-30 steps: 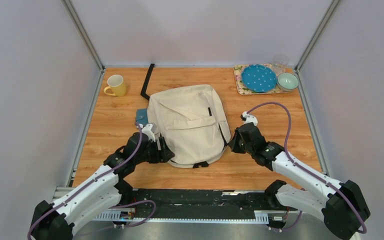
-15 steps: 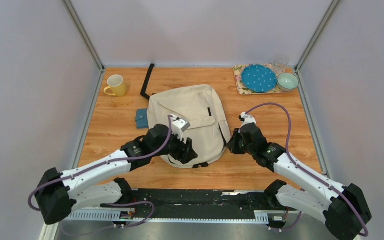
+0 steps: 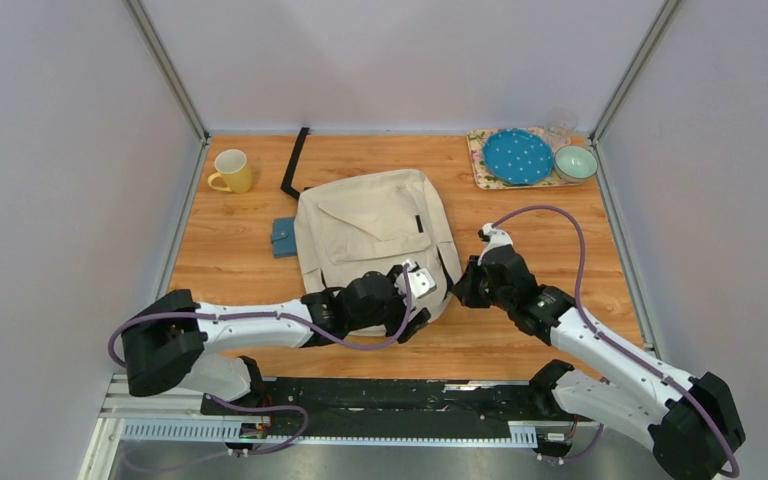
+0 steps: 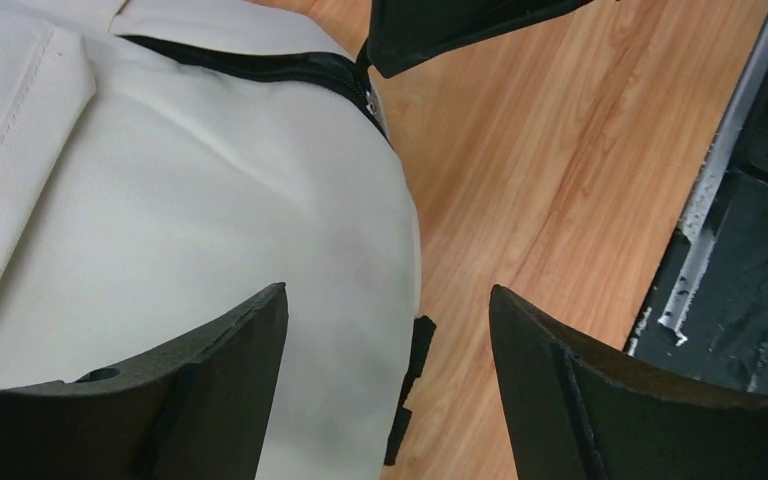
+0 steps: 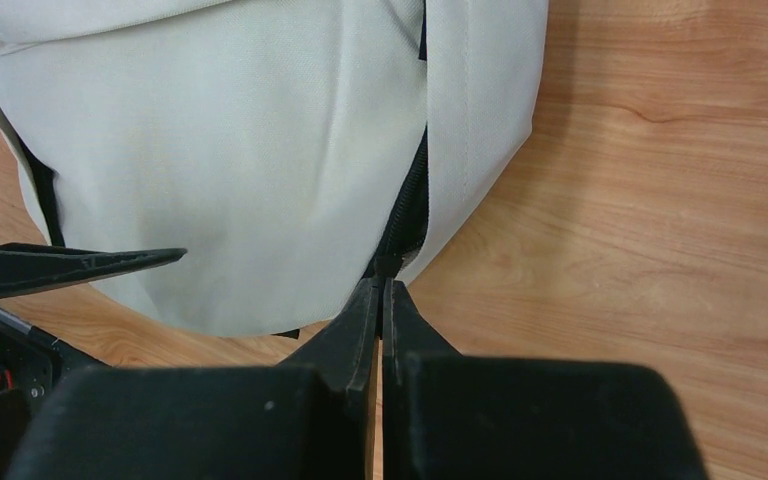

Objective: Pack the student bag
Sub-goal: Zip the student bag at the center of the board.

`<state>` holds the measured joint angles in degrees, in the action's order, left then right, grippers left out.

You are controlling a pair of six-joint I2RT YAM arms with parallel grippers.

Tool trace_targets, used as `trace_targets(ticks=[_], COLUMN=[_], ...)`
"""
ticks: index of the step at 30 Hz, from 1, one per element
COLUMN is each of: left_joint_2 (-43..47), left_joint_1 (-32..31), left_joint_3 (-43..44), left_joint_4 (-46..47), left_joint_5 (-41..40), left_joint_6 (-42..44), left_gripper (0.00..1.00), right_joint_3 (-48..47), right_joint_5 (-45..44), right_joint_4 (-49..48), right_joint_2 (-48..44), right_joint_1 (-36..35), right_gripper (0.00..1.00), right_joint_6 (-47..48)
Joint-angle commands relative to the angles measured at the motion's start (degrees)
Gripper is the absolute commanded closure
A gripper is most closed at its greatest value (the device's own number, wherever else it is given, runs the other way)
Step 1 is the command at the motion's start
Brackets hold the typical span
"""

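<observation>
The student bag [image 3: 370,225] is a cream backpack lying flat in the middle of the wooden table, with its rounded end toward me. My right gripper [image 3: 461,289] sits at the bag's near right edge, and in the right wrist view it [image 5: 382,283] is shut on the black zipper pull [image 5: 390,263] at the end of the side zipper [image 5: 412,195]. My left gripper [image 3: 416,301] hovers open over the bag's near right corner. Its fingertips [image 4: 385,295] straddle the cream fabric [image 4: 160,200] and bare wood, holding nothing. The right gripper's fingers [image 4: 460,25] show at the top of the left wrist view.
A teal wallet [image 3: 282,237] lies against the bag's left side. A yellow mug [image 3: 232,170] stands at the back left beside a black strap [image 3: 293,165]. At the back right, a tray [image 3: 480,165] holds a blue plate [image 3: 518,156], a bowl [image 3: 575,162] and a glass [image 3: 560,125].
My left arm has swept right along the bag's near end, from its left side to its near right corner, with the jaws widening. The right gripper has stayed in place.
</observation>
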<state>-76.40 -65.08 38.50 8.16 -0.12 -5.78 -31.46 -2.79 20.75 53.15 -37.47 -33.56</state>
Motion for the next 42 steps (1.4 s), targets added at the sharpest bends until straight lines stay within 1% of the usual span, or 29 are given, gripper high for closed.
trace_targets(ticks=[1,4,9,10,13,14,16,17,20,22,23,25,26,28,29,31,32,35,36,37,40,42], left_joint_2=[-2.7,-5.15,-9.46,-9.9,-11.22,-11.66,-12.1,-12.37,-12.46,-12.19,-11.5,-10.62,-10.0,-9.73,-10.17,-10.87,-11.57,-12.89,-13.24,-13.77,-15.26,-15.97], left_joint_1=[-2.94,-4.09,-4.79,-4.88,-4.88,-4.88,-4.79,-4.79,-4.88,-4.79,-4.79,-4.79,-4.88,-4.97,-5.06,-5.41,-5.5,-5.76,-5.76,-5.76,-5.94,-6.02], left_joint_3=[-2.89,-4.05,-3.87,-4.48,-5.01,-5.01,-5.45,-5.54,-5.98,-7.2,-7.82,-9.05,-9.32,-9.41,-9.15,-8.71,-8.62,-8.09,-8.09,-8.0,-6.69,-5.72], left_joint_4=[17.19,23.28,26.37,28.55,31.03,31.38,32.35,32.35,31.3,31.39,31.65,32.96,33.32,34.02,33.94,34.2,34.37,34.9,35.34,35.69,33.94,32.89], left_joint_5=[-7.34,-8.75,-8.84,-8.84,-7.44,-7.26,-6.74,-5.95,-4.72,-4.71,-4.8,-4.89,-5.06,-5.68,-6.03,-7.34,-7.7,-10.51,-10.95,-11.65,-12.44,-13.15], left_joint_6=[9.28,12.72,14.92,14.92,14.57,14.05,12.55,12.2,10.71,9.21,8.69,7.02,6.23,6.04,6.31,8.23,8.85,12.01,12.63,13.07,14.57,15.01], left_gripper=[0.19,0.19,0.19,0.19,0.38,0.55,0.69,0.81,1.0,1.0,0.98,0.85,0.74,0.68,0.65,0.64,0.61,0.57,0.53,0.53,0.52,0.47], right_joint_3=[-2.64,-2.64,-2.73,-2.64,-2.81,-2.81,-2.99,-3.08,-4.04,-4.92,-5.27,-5.8,-6.24,-6.5,-6.59,-6.68,-6.68,-6.77,-6.68,-6.68,-6.59,-6.59], right_joint_5=[1.47,1.82,1.91,1.91,1.91,1.91,1.91,1.91,1.91,1.91,1.91,1.91,1.91,2.17,4.09,3.85,3.23,2.88,2.87,2.87,3.66,3.84], right_joint_4=[-0.19,-0.1,0.16,0.25,0.43,0.52,0.34,-0.01,-0.36,-0.71,-0.89,-1.15,-1.41,-1.59,-1.94,-1.77,-1.16,-0.02,0.08,0.51,0.34,0.43], right_joint_2=[-1.99,-2.43,-2.78,-2.87,-2.87,-2.87,-2.43,-2.08,-0.33,0.38,1.25,2.05,2.31,3.1,3.19,3.11,3.1,2.14,1.96,1.7,1.09,0.91], right_joint_1=[-0.41,-0.41,-0.32,-0.32,-0.41,-0.41,-0.32,-0.41,-0.32,-0.32,-0.41,-0.41,-0.41,-0.41,-0.32,-0.41,-0.41,-0.32,-0.32,-0.15,-0.14,-0.23], right_gripper=[1.0,1.0,1.0,1.0,1.0,1.0,1.0,1.0,1.0,1.0,1.0,1.0,1.0,1.0,1.0,1.0,1.0,1.0,1.0,1.0,1.0,1.0], right_joint_6=[0.16,-0.1,-0.01,0.16,0.6,0.78,1.04,1.39,2.18,2.53,2.8,3.15,3.24,3.24,3.15,2.89,2.97,3.33,3.59,4.2,4.73,5.43])
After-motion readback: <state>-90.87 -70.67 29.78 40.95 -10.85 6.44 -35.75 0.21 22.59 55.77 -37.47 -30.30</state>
